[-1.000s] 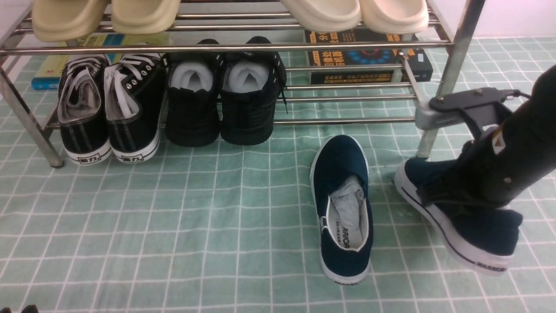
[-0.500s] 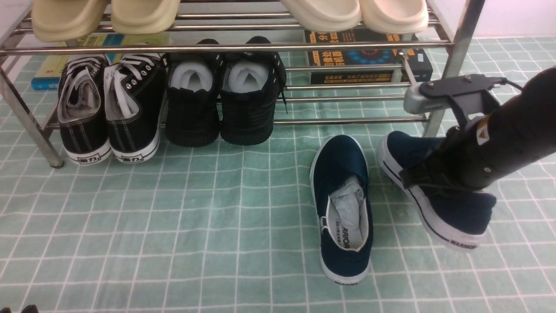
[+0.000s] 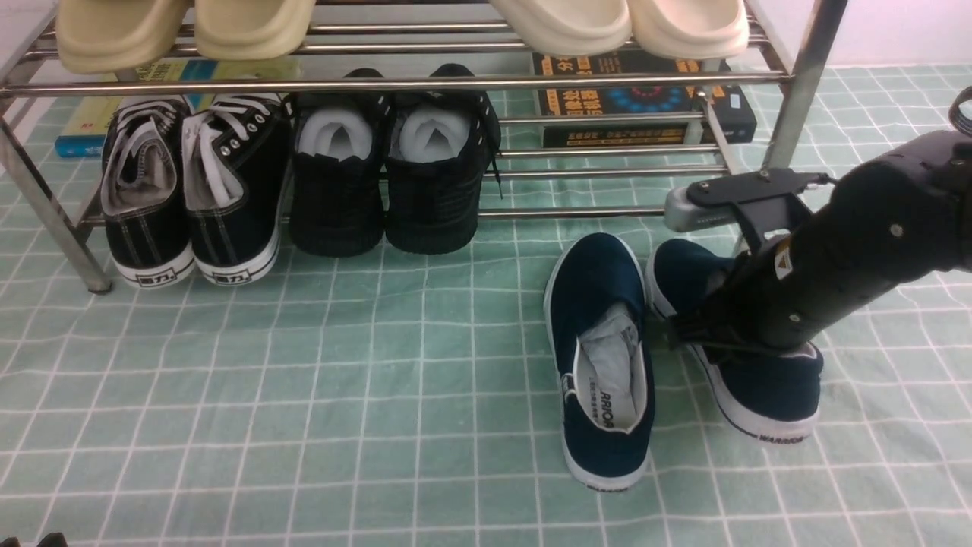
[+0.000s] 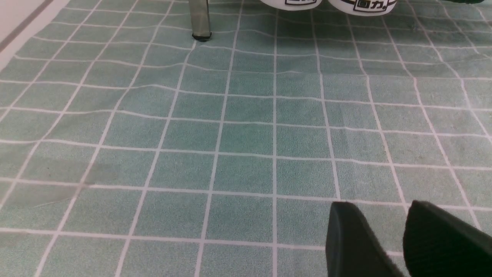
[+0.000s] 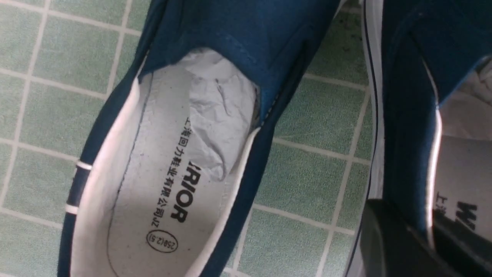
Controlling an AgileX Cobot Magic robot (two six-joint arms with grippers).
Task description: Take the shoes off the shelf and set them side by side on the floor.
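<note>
Front view: your right gripper (image 3: 683,334) is closed on the side wall of one navy shoe (image 3: 767,387), angled, its toe end near the other navy shoe (image 3: 607,448). That one lies on the floor (image 3: 304,425) in front of the shelf (image 3: 638,81). Right wrist view: the jaws pinch the collar edge, with little gap between them. Left wrist view: your left gripper (image 4: 384,238) has its fingers apart, holding nothing, over the floor.
</note>
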